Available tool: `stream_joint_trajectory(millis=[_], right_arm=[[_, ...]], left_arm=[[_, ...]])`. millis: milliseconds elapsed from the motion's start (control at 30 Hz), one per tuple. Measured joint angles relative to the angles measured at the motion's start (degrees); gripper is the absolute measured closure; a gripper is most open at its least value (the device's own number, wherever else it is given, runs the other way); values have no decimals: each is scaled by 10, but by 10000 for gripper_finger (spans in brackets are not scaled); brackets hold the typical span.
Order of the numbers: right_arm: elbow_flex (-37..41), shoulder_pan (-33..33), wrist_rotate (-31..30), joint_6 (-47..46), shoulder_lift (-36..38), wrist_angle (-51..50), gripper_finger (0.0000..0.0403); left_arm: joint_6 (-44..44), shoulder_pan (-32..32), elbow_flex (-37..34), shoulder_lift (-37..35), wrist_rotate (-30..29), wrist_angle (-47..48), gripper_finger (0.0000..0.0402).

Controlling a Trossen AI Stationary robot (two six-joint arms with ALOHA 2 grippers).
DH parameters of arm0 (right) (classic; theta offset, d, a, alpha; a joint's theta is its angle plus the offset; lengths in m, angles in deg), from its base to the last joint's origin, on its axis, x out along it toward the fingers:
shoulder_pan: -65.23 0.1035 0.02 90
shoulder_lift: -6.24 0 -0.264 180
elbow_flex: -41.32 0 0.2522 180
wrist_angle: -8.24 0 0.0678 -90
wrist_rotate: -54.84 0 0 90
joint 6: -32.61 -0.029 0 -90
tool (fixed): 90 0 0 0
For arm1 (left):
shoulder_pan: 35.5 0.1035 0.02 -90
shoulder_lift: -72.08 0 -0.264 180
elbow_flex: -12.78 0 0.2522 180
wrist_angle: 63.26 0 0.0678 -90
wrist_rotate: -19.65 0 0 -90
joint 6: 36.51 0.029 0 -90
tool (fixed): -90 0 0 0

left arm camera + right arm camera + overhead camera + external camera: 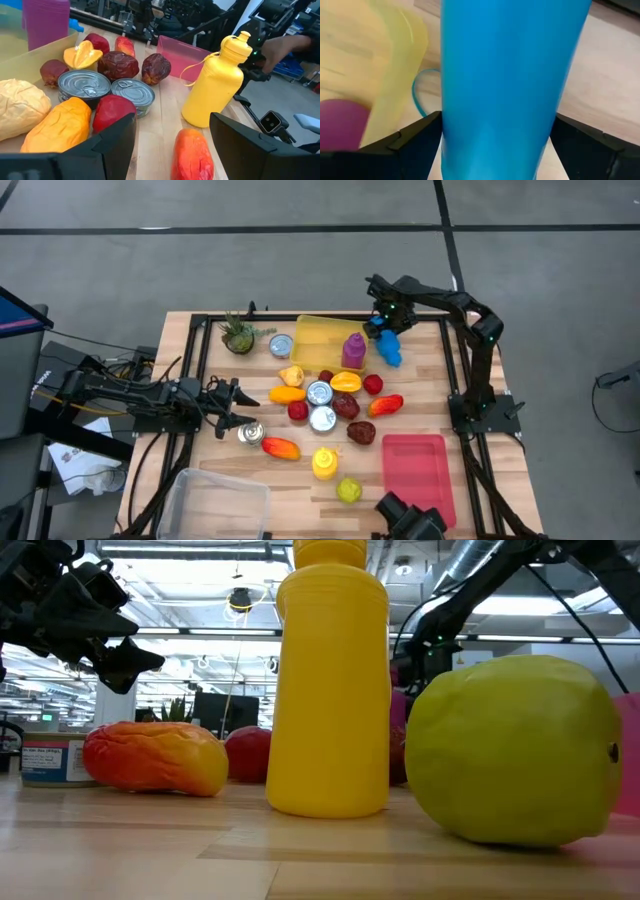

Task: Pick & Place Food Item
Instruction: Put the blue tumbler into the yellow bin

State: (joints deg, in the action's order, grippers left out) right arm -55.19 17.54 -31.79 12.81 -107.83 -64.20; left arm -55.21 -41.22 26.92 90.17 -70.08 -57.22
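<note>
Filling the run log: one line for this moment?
right gripper: open around blue plastic bottle beside yellow tray | left gripper: open, hovering, empty

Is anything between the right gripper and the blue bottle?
No. The right gripper is already at the blue bottle, whose body fills the gap between its open fingers in the right wrist view. The left gripper waits apart.
</note>
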Motion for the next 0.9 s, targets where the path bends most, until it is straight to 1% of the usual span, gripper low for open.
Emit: stream_joint_trajectory(millis=[167, 267, 367, 567, 633, 667, 767, 900], right_arm=[[3, 8, -30, 20, 0, 3, 67], [3, 16, -52, 24, -1, 9, 95], [4, 24, -62, 29, -1, 11, 145], [5, 28, -66, 33, 7, 9, 289], [7, 30, -69, 33, 17, 10, 323], [8, 30, -71, 33, 24, 10, 334], [8, 29, -80, 33, 57, 3, 347], [7, 25, -80, 32, 109, -2, 348]], left_arm=[[0, 0, 0, 0, 0, 0, 155], [0, 0, 0, 0, 0, 0, 155], [0, 0, 0, 0, 0, 0, 155], [3, 0, 0, 0, 0, 0, 155], [5, 0, 0, 0, 0, 0, 155], [6, 0, 0, 0, 0, -1, 155], [7, 0, 0, 0, 0, -2, 155], [19, 0, 0, 0, 0, -7, 155]])
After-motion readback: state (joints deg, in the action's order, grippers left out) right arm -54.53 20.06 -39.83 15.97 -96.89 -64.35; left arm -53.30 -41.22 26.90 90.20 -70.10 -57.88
